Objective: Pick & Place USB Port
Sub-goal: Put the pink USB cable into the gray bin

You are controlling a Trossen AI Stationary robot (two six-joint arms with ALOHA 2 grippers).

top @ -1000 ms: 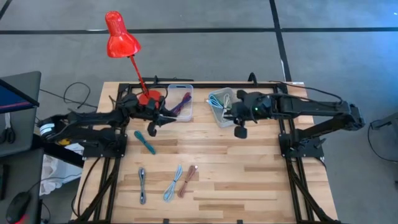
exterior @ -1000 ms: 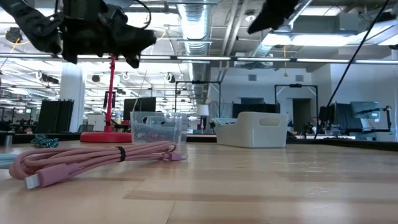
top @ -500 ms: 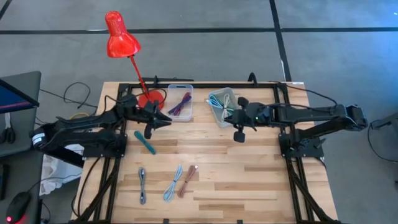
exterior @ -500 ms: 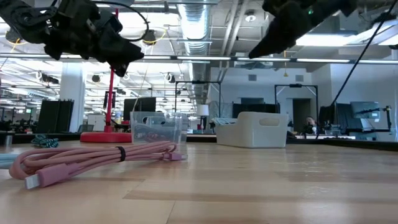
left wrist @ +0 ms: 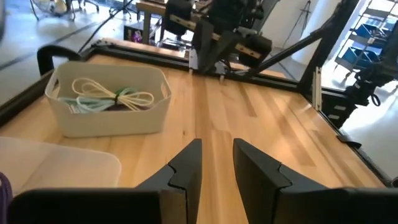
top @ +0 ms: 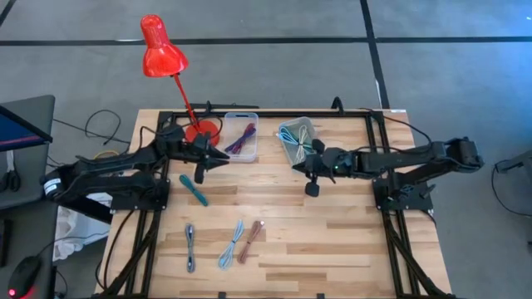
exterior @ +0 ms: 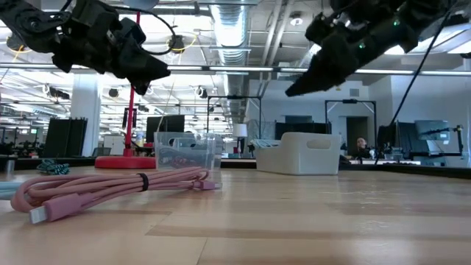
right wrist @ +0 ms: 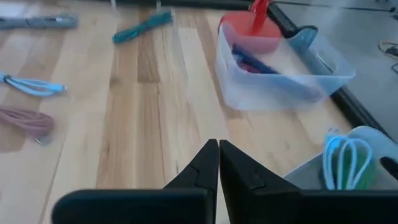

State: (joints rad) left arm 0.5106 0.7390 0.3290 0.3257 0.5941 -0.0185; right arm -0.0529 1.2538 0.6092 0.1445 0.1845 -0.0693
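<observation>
Several bundled cables lie flat on the wooden table: a teal one (top: 193, 189), a grey one (top: 189, 247), a light blue one (top: 231, 245) and a pink one (top: 252, 241), which fills the near left of the low view (exterior: 110, 188). My left gripper (top: 221, 158) hovers above the table by the clear bin (top: 241, 137), its fingers a little apart (left wrist: 217, 165). My right gripper (top: 298, 164) hangs in the air beside the white bin (top: 297, 139), shut and empty (right wrist: 217, 155). Both show high above the table in the low view (exterior: 163, 71) (exterior: 288, 93).
The clear bin (right wrist: 280, 68) holds purple and red cables; the white bin (left wrist: 106, 99) holds pale green and blue ones. A red desk lamp (top: 162, 50) stands at the far left corner on its base (right wrist: 255, 25). Bare wood lies between the bins and the cables.
My right gripper has come down beside the white bin and closed. My left gripper has kept about where it was by the clear bin.
</observation>
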